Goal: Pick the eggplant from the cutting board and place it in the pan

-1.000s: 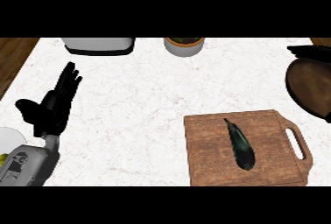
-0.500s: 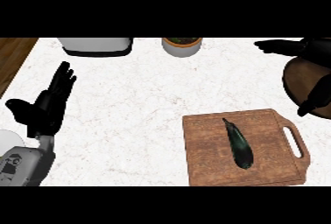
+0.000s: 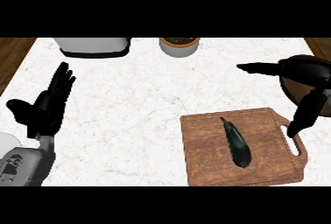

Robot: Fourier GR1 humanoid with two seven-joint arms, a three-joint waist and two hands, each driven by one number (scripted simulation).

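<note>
Currently: eggplant (image 3: pixel 236 142) lying lengthwise on the cutting board (image 3: pixel 207 166) at the counter's (image 3: pixel 142 100) front right corner, untouched; pan (image 3: pixel 294 92) at the right edge, partly under the right hand (image 3: pixel 304 70), fingers spread and holding nothing; left hand (image 3: pixel 48 105) resting by the left edge, fingers straight.

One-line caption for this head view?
Eggplant lies on cutting board; open right robot hand hovers by the pan; left robot hand rests open.
</note>
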